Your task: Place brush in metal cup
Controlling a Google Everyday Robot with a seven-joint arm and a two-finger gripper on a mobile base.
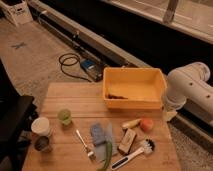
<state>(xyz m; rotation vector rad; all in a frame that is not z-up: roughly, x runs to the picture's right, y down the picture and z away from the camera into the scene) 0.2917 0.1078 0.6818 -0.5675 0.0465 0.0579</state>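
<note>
**Brush flat on table, metal cup at other corner**

Lying at the near right of the wooden table point(65, 95): the brush point(132, 155), flat, round head to the right, just beside a tan block point(127, 141). Standing upright at the near left corner: the metal cup point(42, 144), close in front of a white cup point(40, 126) (a green cup point(64, 116) a little to the right). Well apart, brush and metal cup. Tucked low under the white arm point(190, 90), right of the yellow bin point(132, 102): probably the gripper point(170, 116), released, grasping nothing.
</note>
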